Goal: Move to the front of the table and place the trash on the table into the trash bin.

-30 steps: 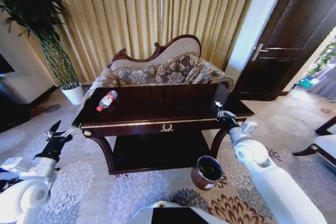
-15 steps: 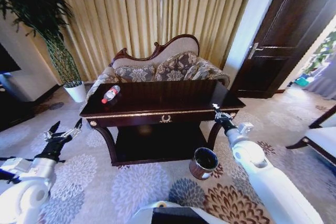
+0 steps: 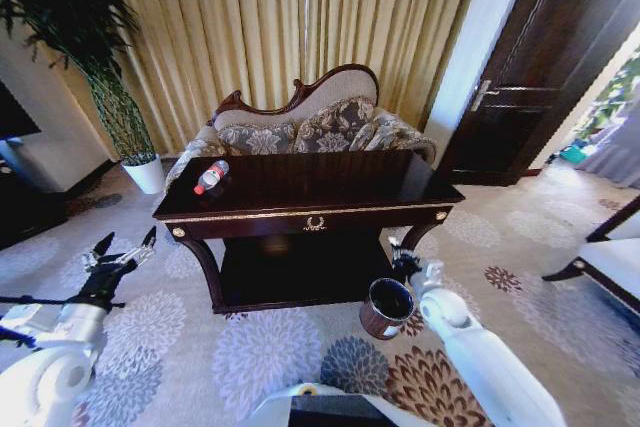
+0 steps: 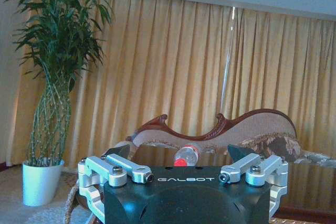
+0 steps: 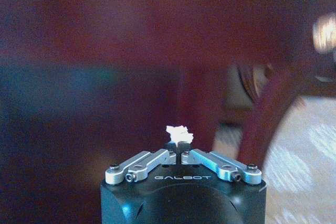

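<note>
A small white paper scrap (image 5: 179, 131) is pinched in the closed right gripper (image 5: 179, 145), held low just above the trash bin (image 3: 387, 307) by the table's (image 3: 310, 215) front right leg. The left gripper (image 3: 120, 255) is held wide open, off the table's front left corner. A clear plastic bottle (image 3: 210, 178) lies at the back left corner.

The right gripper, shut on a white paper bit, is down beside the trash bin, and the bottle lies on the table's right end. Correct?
Not quite: the head view shows the bottle on the table's left end. The right gripper, shut on the white paper bit, is beside the trash bin.
</note>
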Robot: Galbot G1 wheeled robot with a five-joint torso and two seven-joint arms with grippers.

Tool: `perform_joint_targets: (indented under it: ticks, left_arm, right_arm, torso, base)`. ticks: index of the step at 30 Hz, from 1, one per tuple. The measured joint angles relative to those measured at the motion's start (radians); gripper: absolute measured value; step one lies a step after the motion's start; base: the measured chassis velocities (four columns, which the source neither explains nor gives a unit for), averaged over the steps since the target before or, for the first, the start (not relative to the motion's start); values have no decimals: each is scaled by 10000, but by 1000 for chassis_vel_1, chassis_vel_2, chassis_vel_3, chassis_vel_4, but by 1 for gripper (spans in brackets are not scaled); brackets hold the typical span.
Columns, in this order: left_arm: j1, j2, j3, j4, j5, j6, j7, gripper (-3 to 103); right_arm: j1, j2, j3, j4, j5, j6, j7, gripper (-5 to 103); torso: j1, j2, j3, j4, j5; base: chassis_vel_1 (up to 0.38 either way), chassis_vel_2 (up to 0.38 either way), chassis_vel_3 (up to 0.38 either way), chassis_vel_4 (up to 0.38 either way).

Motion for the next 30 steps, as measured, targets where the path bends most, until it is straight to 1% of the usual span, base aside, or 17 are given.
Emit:
perform_joint_targets:
  ticks: [1, 2, 4, 5, 7, 9, 10, 12, 23, 24, 25, 26, 27, 28, 29, 30]
  left_arm:
    - [18, -13, -15, -19, 0, -1, 0, 100]
    - [18, -13, -15, -19, 0, -1, 0, 100]
    - [32, -45, -18, -38, 75, -1, 2, 100]
    - [32, -45, -18, -38, 75, -1, 2, 100]
    - [52, -93, -13, -74, 143, -1, -12, 100]
    - [58, -101, -15, -81, 146, -1, -18, 100]
    - [86, -143, -29, -105, 153, -1, -24, 100]
    - [123, -198, -35, -106, 168, -1, -30, 100]
    - [132, -296, -22, -98, 215, 0, -33, 100]
    - [133, -307, -17, -103, 218, 0, -33, 100]
    - [133, -307, -17, -103, 218, 0, -33, 100]
    - [138, -316, -15, -107, 220, 0, -30, 100]
    - [143, -322, -15, -110, 221, 0, -21, 100]
    - [153, -337, -15, -118, 222, 0, 1, 100]
    - [153, -337, -15, -118, 222, 0, 1, 100]
    - [172, -353, -14, -122, 223, 0, 22, 100]
  right_arm:
    - [189, 130, -60, -548, -184, 15, -94, 0]
    - [189, 130, -60, -548, -184, 15, -94, 0]
    - [850, 481, -228, -2072, -635, 209, -331, 0]
    - [850, 481, -228, -2072, -635, 209, -331, 0]
    - [1423, 714, -342, -3306, -904, 432, -588, 0]
    - [1478, 736, -355, -3442, -940, 451, -628, 0]
    - [1675, 806, -388, -3893, -1093, 502, -750, 0]
    - [1824, 877, -401, -4248, -1250, 560, -826, 0]
    - [1795, 851, -320, -4259, -1501, 664, -997, 0]
    - [1761, 834, -289, -4219, -1584, 681, -1007, -3]
    - [1761, 834, -289, -4219, -1584, 681, -1007, -3]
    - [1727, 812, -265, -4193, -1631, 715, -1039, 1]
    - [1706, 801, -247, -4179, -1645, 743, -1059, 1]
    - [1676, 790, -225, -4163, -1656, 780, -1080, 7]
    - [1676, 790, -225, -4163, -1656, 780, -1080, 7]
    - [1630, 781, -199, -4134, -1661, 818, -1094, 12]
  torso:
    - [-1, 0, 0, -4, -1]
    - [-1, 0, 0, -4, -1]
    - [-1, 1, 0, -3, 0]
    - [-1, 1, 0, -3, 0]
    - [0, 0, 1, 2, -3]
    - [1, 0, 2, 2, -3]
    - [1, 0, 1, 0, -2]
    - [0, 1, 1, -1, -3]
    - [0, 1, 0, -1, -3]
    - [-1, 1, 0, -1, -2]
    - [-1, 1, 0, -1, -2]
    - [0, 1, 0, -1, -2]
    - [0, 1, 0, -1, -2]
    - [-1, 1, 0, -2, -2]
    - [-1, 1, 0, -2, -2]
    - [0, 1, 0, -2, -2]
  base:
    - [0, 0, 0, 0]
    - [0, 0, 0, 0]
    - [0, 0, 0, 0]
    - [0, 0, 0, 0]
    - [0, 0, 0, 0]
    - [0, 0, 0, 0]
    - [0, 0, 0, 0]
    - [0, 0, 0, 0]
    - [0, 0, 0, 0]
    - [0, 0, 0, 0]
    - [0, 0, 0, 0]
    - [0, 0, 0, 0]
    - [0, 0, 0, 0]
    - [0, 0, 0, 0]
    - [0, 0, 0, 0]
    - [0, 0, 0, 0]
